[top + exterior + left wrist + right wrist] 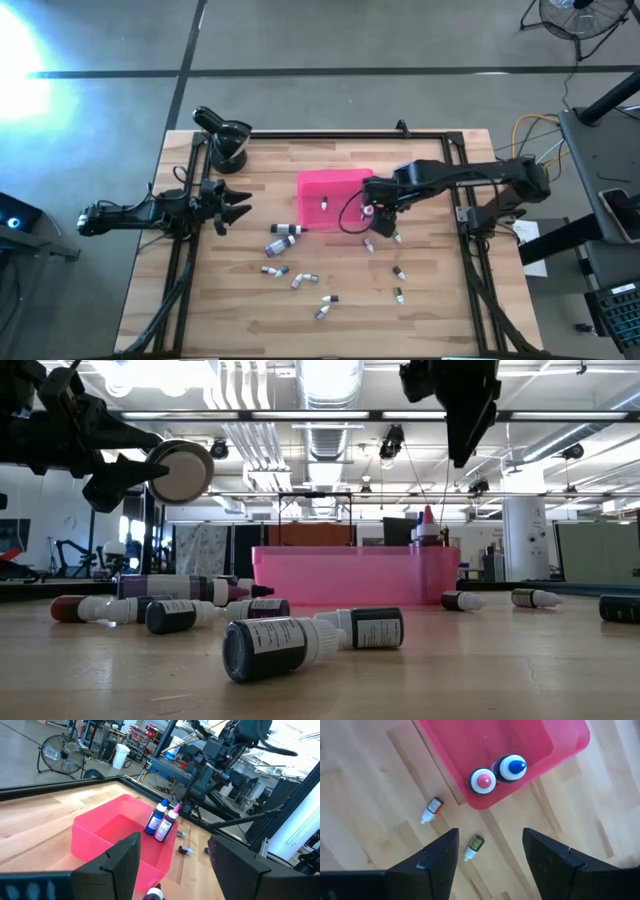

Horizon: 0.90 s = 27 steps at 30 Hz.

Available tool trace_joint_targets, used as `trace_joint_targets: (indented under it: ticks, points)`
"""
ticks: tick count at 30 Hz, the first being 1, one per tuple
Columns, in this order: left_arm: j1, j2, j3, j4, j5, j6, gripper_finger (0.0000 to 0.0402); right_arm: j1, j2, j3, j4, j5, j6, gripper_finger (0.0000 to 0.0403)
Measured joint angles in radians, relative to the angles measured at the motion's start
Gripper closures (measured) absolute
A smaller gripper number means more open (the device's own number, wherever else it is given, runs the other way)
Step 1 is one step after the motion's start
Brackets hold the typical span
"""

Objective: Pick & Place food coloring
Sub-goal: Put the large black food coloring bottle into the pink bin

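Note:
A pink tray (pixel 335 190) sits mid-table. Two food coloring bottles, one red-capped (pixel 483 780) and one blue-capped (pixel 512 767), stand upright on their bases in one corner of it; they also show in the left wrist view (pixel 161 822). Several more food coloring bottles (pixel 300 280) lie on their sides on the wood in front of the tray. My right gripper (pixel 490 855) hangs open above the table beside that tray corner, pointing steeply down, with nothing between its fingers. My left gripper (pixel 235 210) waits open at the table's left, pointing level toward the tray.
Two small bottles (pixel 431 810) (pixel 475 846) lie on the wood just below my right gripper. A dark lamp-like fixture (pixel 228 135) stands at the far left corner. A black frame (pixel 330 136) runs along the table's edges. Bare wood lies toward the near edge.

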Motion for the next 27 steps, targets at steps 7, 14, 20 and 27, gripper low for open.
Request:
trace_joint_targets:
  ticks: [7,14,20,27]
  points:
    - [0.002,0.002,-0.005,0.127,-0.161,-0.220,0.0193,0.004,-0.054,-0.002,0.001,0.033,0.057,0.0189]
    - [0.002,0.002,-0.004,0.167,-0.164,-0.404,0.0193,0.004,-0.115,-0.009,0.001,0.111,0.108,0.0189]
    - [0.002,0.002,-0.003,0.213,-0.162,-0.529,0.0193,0.004,-0.166,-0.046,0.002,0.157,0.166,0.0189]
    - [0.003,0.022,0.014,0.222,-0.138,-0.682,0.0193,0.006,-0.221,-0.151,0.034,0.159,0.219,0.0189]
